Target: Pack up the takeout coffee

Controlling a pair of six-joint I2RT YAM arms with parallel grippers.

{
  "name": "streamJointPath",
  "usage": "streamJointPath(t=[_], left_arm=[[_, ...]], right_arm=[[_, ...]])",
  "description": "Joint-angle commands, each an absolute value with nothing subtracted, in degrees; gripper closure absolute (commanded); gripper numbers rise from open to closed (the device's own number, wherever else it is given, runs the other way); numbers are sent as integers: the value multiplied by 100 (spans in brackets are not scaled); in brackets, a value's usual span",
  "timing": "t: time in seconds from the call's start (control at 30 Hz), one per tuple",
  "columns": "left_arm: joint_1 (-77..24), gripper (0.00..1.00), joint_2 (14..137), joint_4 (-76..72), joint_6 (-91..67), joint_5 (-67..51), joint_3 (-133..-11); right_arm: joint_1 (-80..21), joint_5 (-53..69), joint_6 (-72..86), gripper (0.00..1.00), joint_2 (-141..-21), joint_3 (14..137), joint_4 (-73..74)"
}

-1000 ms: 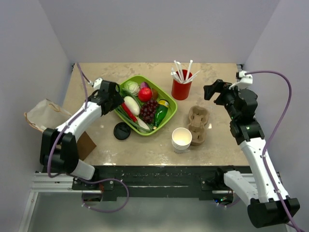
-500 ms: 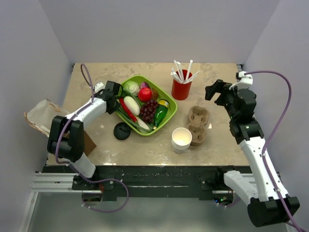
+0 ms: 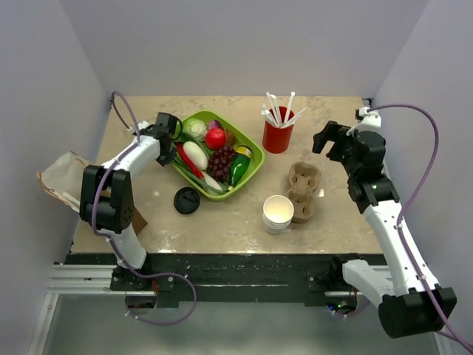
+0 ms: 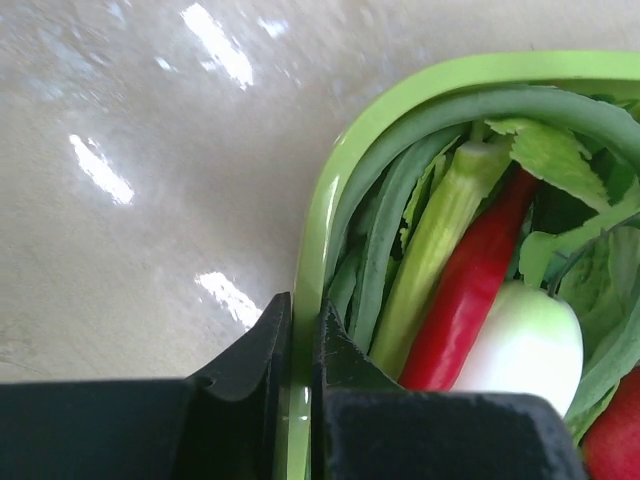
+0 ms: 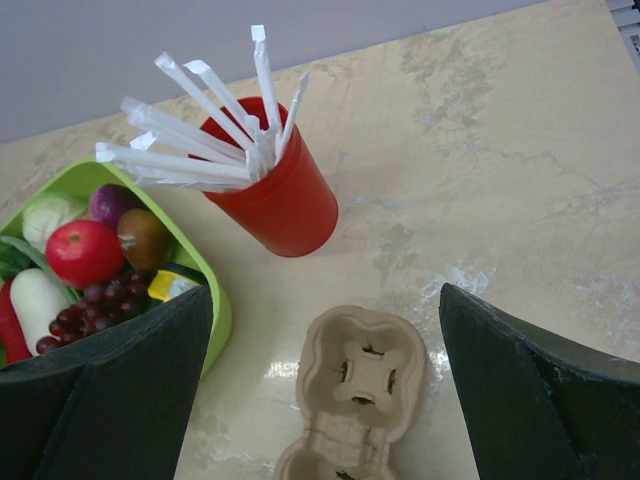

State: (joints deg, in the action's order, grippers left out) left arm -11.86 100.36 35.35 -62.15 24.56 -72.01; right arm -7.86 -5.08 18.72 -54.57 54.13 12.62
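1. Paper bag (image 3: 63, 176): brown, lay at the far left edge of the table, apart from everything else.
2. Left gripper (image 4: 300, 320): arm reached forward to the tray's left corner, wrist low. Its two fingers were pinched together on the tray rim, one outside and one inside.
3. Green tray (image 3: 260, 159): held vegetables, grapes and a red tomato, with long green stalks lying along the clamped edge.
4. Loose black lid (image 3: 186, 200): lay flat on the table just in front of the tray, on no cup.
5. Stack of lidless white cups (image 3: 278, 213): stood upright, touching the carrier's left side.
6. Takeout coffee: no lidded cup showed in any view, so its place could not be told. Only the parts above were in sight. Judged as a lidded paper cup, it would be light and thin-walled, easily crushed, and would spill if tipped. The best hold would probably be a gentle squeeze on the wall below the lid, keeping the cup upright.
7. Carrier (image 3: 303, 191): moulded brown pulp, its pockets unfilled.
8. Red cup (image 3: 278, 137): stood upright behind the carrier, full of wrapped white straws.
9. Right gripper (image 5: 325, 300): arm raised and bent, wrist tilted down over the carrier and red cup. Its fingers were spread wide and held nothing.
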Motion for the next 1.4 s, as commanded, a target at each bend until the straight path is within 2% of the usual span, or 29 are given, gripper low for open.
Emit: streamJointPath(t=[0.0, 0.27, 0.43, 0.63, 0.77, 0.83, 0.87, 0.93, 1.0, 1.03, 1.1, 1.13, 1.27, 1.37], left_arm=[[-493, 100, 10440, 3672, -7478, 3261, -8076], [-343, 100, 11451, 3972, -8313, 3296, -9376], [-369, 100, 11944, 3692, -9008, 2849, -9667], [-676, 100, 12506, 3709, -9387, 2760, -10422], [-1045, 98, 12464, 3464, -9422, 2830, -10424], [-1160, 90, 12376, 3393, -9457, 3013, -10302], [-1221, 79, 12305, 3393, -9466, 3067, -10275], [-1239, 63, 12235, 3410, -9475, 3198, -10196], [-1230, 51, 12085, 3515, -9396, 3356, -10195], [-1230, 39, 12024, 3577, -9361, 3418, -10178], [-1230, 28, 11778, 3621, -9071, 3550, -10152], [-1230, 19, 11664, 3638, -8949, 3568, -10073], [-1239, 0, 10840, 3114, -7442, 3210, -9704], [-1274, 0, 10216, 2839, -6473, 2699, -9300]], right_arm=[[-773, -747, 1705, 2, -5598, 5757, 1265], [-782, -932, 1582, 2, -5888, 5941, 1397], [-774, -870, 1564, 2, -6055, 6020, 1406], [-773, -1055, 1582, 2, -6222, 6091, 1468], [-773, -1002, 1573, 2, -6249, 6108, 1354], [-773, -984, 1556, 2, -6249, 6108, 1336], [-773, -984, 1556, 2, -6240, 6108, 1353], [-773, -958, 1547, 2, -6249, 6126, 1371], [-774, -923, 1538, 2, -6232, 6108, 1371], [-773, -862, 1538, 2, -6214, 6100, 1354], [-782, -774, 1529, 2, -6196, 6091, 1327], [-782, -713, 1521, 2, -6170, 6100, 1327], [-782, -283, 1547, 2, -6012, 6091, 1266], [-774, -106, 1591, 2, -5881, 6073, 1266]])
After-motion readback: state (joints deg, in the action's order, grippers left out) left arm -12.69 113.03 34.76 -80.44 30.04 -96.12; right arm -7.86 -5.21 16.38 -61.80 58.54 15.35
